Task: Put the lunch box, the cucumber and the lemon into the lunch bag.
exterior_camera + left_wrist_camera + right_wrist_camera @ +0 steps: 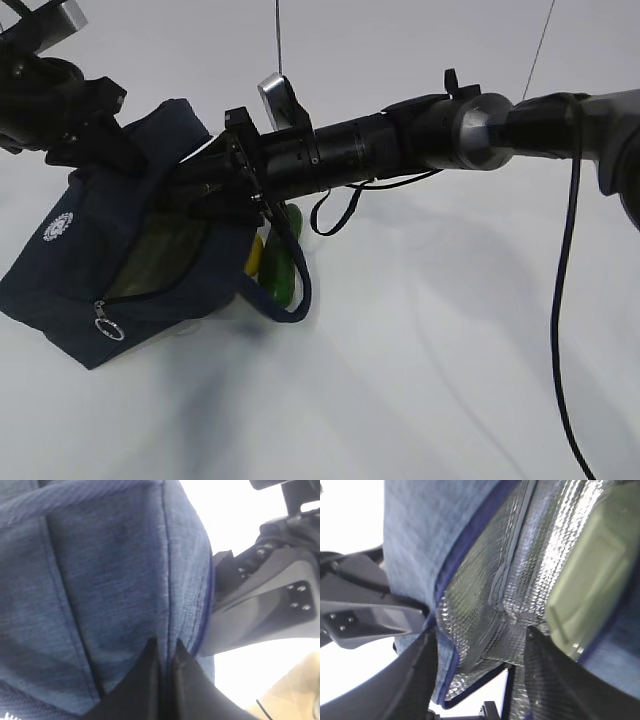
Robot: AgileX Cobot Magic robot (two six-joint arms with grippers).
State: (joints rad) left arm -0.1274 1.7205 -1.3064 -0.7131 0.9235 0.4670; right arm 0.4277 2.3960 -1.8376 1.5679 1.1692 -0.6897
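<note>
The navy lunch bag [70, 290] lies tilted at the left with its mouth facing right. The lunch box's pale green lid [165, 258] shows inside it, and again in the right wrist view [590, 575] against the silvery lining [485, 580]. The yellow lemon [256, 255] and the dark green cucumber [283, 268] lie on the table just outside the mouth, by a handle loop [297, 292]. My left gripper [167, 652] is shut on the bag's fabric [110, 580] at its top [125, 150]. My right gripper [480, 655] is closed on the lunch box inside the bag's mouth.
A zipper ring pull [108, 327] and a white round logo [58, 228] mark the bag's front. My right arm [400, 130] stretches across from the right, with a cable [565, 300] hanging down. The white table [420, 380] spreads in front and to the right.
</note>
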